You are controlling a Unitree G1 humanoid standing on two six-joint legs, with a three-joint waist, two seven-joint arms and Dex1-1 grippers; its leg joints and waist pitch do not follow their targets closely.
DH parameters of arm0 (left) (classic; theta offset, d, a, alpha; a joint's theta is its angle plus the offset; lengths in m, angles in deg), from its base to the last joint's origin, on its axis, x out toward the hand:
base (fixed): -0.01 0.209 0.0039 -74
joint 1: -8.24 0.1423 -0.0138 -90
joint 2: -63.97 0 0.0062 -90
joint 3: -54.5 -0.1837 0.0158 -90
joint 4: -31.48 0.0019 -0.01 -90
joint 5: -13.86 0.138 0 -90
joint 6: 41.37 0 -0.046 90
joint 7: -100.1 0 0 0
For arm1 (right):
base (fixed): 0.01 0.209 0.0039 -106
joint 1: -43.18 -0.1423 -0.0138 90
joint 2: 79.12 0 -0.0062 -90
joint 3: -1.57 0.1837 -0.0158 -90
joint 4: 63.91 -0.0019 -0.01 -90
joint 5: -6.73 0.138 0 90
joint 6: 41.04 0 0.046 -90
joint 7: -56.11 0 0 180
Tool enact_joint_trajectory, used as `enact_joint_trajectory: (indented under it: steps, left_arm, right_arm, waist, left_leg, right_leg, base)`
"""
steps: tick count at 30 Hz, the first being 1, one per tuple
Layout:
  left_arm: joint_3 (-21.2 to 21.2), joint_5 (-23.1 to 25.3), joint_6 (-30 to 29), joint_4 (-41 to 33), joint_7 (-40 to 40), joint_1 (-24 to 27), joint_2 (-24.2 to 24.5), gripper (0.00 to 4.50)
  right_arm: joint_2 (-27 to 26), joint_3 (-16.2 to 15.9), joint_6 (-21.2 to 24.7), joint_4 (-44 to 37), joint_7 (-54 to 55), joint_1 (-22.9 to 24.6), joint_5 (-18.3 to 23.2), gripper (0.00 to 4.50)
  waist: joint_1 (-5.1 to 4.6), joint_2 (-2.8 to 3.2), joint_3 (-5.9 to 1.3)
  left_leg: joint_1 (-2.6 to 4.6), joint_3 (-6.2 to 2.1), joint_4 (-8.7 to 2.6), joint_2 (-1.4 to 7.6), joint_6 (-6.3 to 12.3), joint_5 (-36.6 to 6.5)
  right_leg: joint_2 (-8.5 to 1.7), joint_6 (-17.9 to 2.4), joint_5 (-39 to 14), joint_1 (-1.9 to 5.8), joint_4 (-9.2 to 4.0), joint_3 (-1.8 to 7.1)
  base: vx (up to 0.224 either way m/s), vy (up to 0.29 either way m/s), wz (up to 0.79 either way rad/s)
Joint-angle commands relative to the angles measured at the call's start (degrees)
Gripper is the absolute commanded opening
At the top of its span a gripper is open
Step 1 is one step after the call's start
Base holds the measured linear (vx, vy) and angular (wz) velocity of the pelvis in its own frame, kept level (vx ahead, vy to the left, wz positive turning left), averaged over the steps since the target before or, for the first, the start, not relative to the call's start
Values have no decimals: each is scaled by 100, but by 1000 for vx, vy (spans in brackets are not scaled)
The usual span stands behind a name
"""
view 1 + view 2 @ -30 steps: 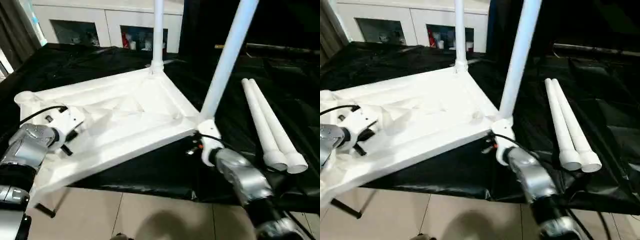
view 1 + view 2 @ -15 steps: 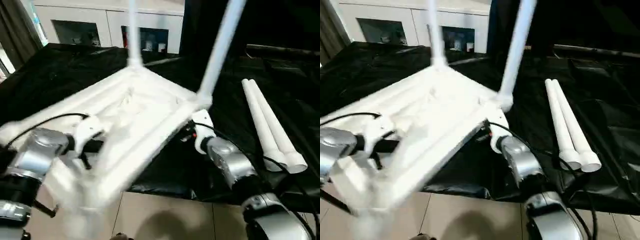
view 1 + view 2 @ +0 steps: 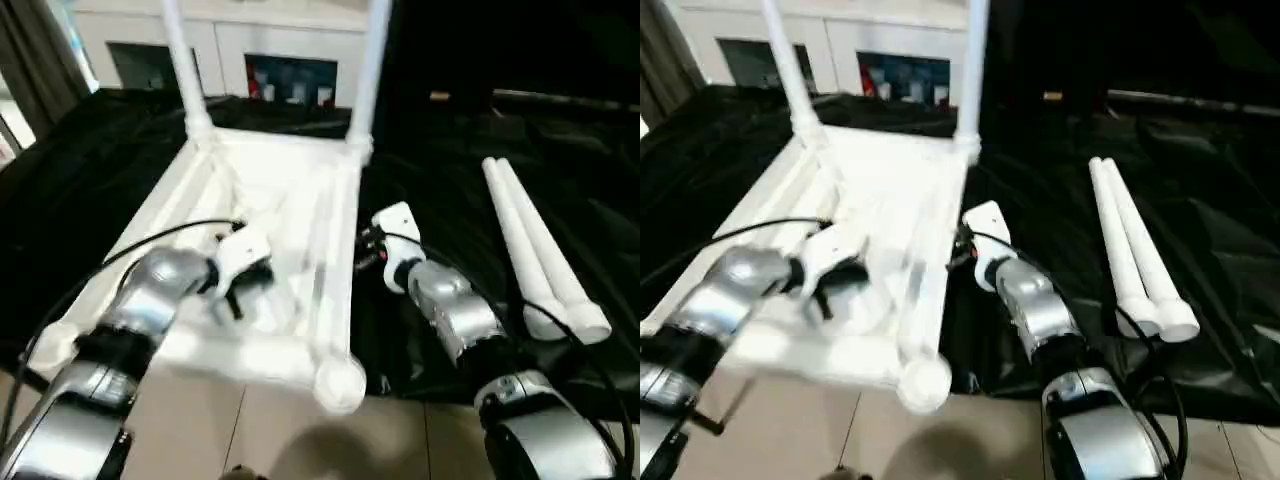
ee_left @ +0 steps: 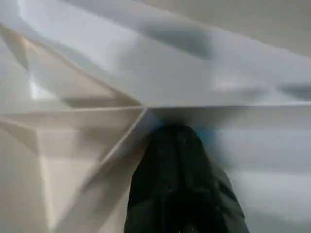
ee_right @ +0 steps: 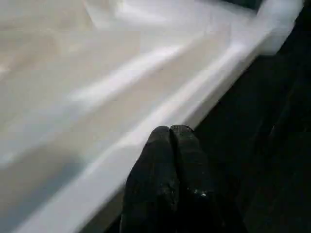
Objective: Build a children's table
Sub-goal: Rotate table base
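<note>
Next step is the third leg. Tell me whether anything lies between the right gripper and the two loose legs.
Nothing visible does. The right gripper sits at the tabletop's edge; bare black cloth lies between it and the loose legs.

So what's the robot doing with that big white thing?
It is building a little table. The tabletop lies upside down on a black cloth, and two legs already stand up from its far corners. Two more legs lie side by side on the cloth, waiting. The left gripper presses on the ribbed underside, and the right gripper, fingers shut, is at the tabletop's edge.
</note>
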Motion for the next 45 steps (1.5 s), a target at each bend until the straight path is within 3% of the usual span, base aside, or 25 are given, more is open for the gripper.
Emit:
enact_joint_trajectory:
  steps: [1, 2, 6, 7, 9, 12, 13, 15, 16, 18, 19, 22, 23, 25, 26, 27, 28, 29, 32, 34, 37, 41, 45]
  left_arm:
    - [-57, 244, 301, 281, 474, -237, 32, 5]
    - [-60, 295, 313, 486, 707, -349, -23, 5]
    - [-14, 509, 595, 1420, 1986, -883, -369, 5]
    - [-14, 509, 595, 1420, 1986, -883, -369, 5]
    - [68, 565, 913, 1992, 2944, -1187, -605, 5]
    - [91, 599, 1038, 2211, 3359, -1284, -687, 5]
    - [153, 551, 1141, 2236, 3448, -1303, -713, 5]
    - [409, 298, 1232, 2300, 3459, -1351, -805, 5]
    - [784, -131, 1448, 2230, 3216, -1355, -904, 5]
    - [996, -420, 1496, 2079, 2939, -1329, -935, 5]
    - [1012, -489, 1518, 2017, 2770, -1316, -922, 5]
    - [1083, -779, 1590, 1801, 2155, -1245, -903, 5]
    - [1125, -1308, 1245, 1200, 913, -1006, -849, 5]
    - [1115, -1344, 1216, 1138, 817, -980, -837, 5]
    - [665, -1850, 609, -197, -792, -370, -420, 5]
    - [152, -2208, 116, -1302, -1971, 137, 118, 5]
    - [114, -2237, 62, -1384, -2058, 173, 164, 5]
    - [-105, -2373, -272, -1835, -2496, 356, 463, 5]
    - [-286, -2365, -549, -2140, -2775, 462, 731, 5]
    - [-404, -2211, -689, -2277, -3004, 516, 925, 5]
    - [-451, -2038, -979, -2624, -3178, 633, 1132, 5]
    - [-653, -1872, -1144, -2670, -3113, 627, 1208, 5]
    - [-846, -1542, -1126, -2479, -2890, 600, 1080, 5]
  right_arm:
    - [141, 93, 38, -408, -13, 40, 21, 0]
    - [189, 113, 64, -517, -20, 81, 19, 0]
    - [400, 197, 184, -1025, -36, 338, 4, 0]
    - [400, 197, 184, -1025, -36, 338, 4, 0]
    - [518, 225, 320, -1347, -46, 534, -2, 0]
    - [569, 253, 409, -1537, 6, 633, 5, 0]
    - [584, 266, 445, -1607, 19, 656, 16, 0]
    - [615, 302, 533, -1798, 26, 714, 39, 0]
    - [690, 359, 672, -2094, 20, 830, 76, 0]
    - [758, 392, 769, -2313, -16, 930, 110, 0]
    - [787, 400, 804, -2388, -39, 965, 125, 0]
    - [887, 403, 942, -2639, -209, 1083, 241, 0]
    - [1023, 404, 1117, -2913, -507, 1225, 422, 0]
    - [1035, 402, 1130, -2933, -533, 1235, 436, 0]
    - [1301, 341, 1367, -3293, -1055, 1427, 649, 0]
    - [1597, 235, 1505, -3584, -1562, 1592, 784, 0]
    - [1623, 226, 1515, -3610, -1602, 1606, 794, 0]
    - [1835, 137, 1596, -3816, -1930, 1714, 892, 0]
    - [2099, 32, 1672, -4061, -2307, 1842, 998, 0]
    - [2293, -33, 1672, -4204, -2574, 1929, 1024, 0]
    - [2471, -77, 1781, -4350, -2764, 1995, 1041, 0]
    - [2499, -95, 1853, -4387, -2773, 1982, 1056, 0]
    - [2517, -164, 1855, -4403, -2776, 1994, 1000, 0]
  waist:
    - [0, 25, -438]
    - [-1, 52, -437]
    - [27, 22, -464]
    - [26, 0, -463]
    - [17, 28, -458]
    - [29, 10, -462]
    - [31, 100, -466]
    - [16, 48, -460]
    - [25, 76, -447]
    - [44, 53, -461]
    - [49, 109, -462]
    - [42, 79, -448]
    - [51, 49, -436]
    - [59, 74, -432]
    - [76, 37, -427]
    - [85, 51, -422]
    - [74, 55, -415]
    - [45, 102, -418]
    - [22, 105, -360]
    - [40, 126, -311]
    - [22, 116, -306]
    - [-10, 121, -324]
    - [-12, 122, -362]
  left_leg:
    - [118, -95, -376, 118, -34, -885]
    - [115, -99, -371, 115, -32, -866]
    - [128, -83, -327, 94, 62, -765]
    - [92, -97, -336, 91, 116, -707]
    - [93, -93, -321, 77, 142, -758]
    - [91, -104, -320, 87, 193, -781]
    - [94, -116, -317, 88, 188, -800]
    - [100, -108, -316, 85, 182, -873]
    - [98, -103, -315, 71, 187, -880]
    - [103, -103, -311, 84, 219, -830]
    - [111, -110, -313, 86, 214, -841]
    - [106, -103, -328, 100, 225, -987]
    - [113, -101, -334, 100, 227, -980]
    - [110, -91, -334, 125, 244, -1018]
    - [109, -113, -359, 143, 237, -1007]
    - [73, -123, -371, 190, 281, -918]
    - [97, -97, -374, 199, 278, -934]
    - [118, -73, -357, 191, 255, -980]
    - [148, -51, -387, 171, 91, -1422]
    - [188, -71, -425, 183, -63, -1761]
    - [171, -95, -444, 167, -163, -1796]
    - [164, -107, -437, 156, -179, -1713]
    - [141, -97, -405, 148, -116, -1415]
  right_leg:
    - [-269, -1090, -222, 307, -357, 254]
    - [-270, -1100, -189, 309, -350, 252]
    - [-251, -1163, 103, 323, -339, 252]
    - [-266, -1190, 169, 351, -333, 241]
    - [-245, -1207, 138, 338, -353, 235]
    - [-254, -1213, 151, 355, -361, 225]
    - [-271, -1244, 101, 344, -347, 221]
    - [-260, -1272, 48, 349, -377, 219]
    - [-260, -1318, -6, 347, -384, 217]
    - [-260, -1386, 131, 352, -367, 219]
    - [-264, -1408, 134, 341, -362, 214]
    - [-269, -1436, 52, 348, -384, 215]
    - [-283, -1465, 13, 352, -383, 217]
    - [-288, -1523, -47, 329, -382, 230]
    - [-321, -1560, -53, 373, -364, 223]
    - [-338, -1587, 28, 387, -321, 234]
    - [-312, -1592, 33, 358, -318, 237]
    - [-275, -1576, 1, 311, -310, 239]
    - [-265, -1446, -693, 263, -407, 250]
    - [-292, -1258, -1404, 237, -496, 273]
    - [-293, -1030, -1801, 245, -525, 275]
    - [-285, -986, -1783, 240, -521, 272]
    - [-262, -1119, -1174, 265, -466, 268]
  base:
    - [0, 0, 0]
    - [0, 0, 0]
    - [0, 0, 0]
    - [0, 0, 0]
    - [0, 0, 0]
    - [0, 0, 0]
    - [0, 0, 0]
    - [0, 0, 0]
    - [0, 0, 0]
    - [0, 0, 0]
    - [0, 0, 0]
    - [0, 0, 0]
    - [0, 0, 0]
    - [0, 0, 0]
    - [0, 0, 0]
    - [0, 0, 0]
    - [0, 0, 0]
    - [0, 0, 0]
    - [0, 0, 0]
    - [0, 0, 0]
    - [0, 0, 0]
    - [0, 0, 0]
    - [0, 0, 0]
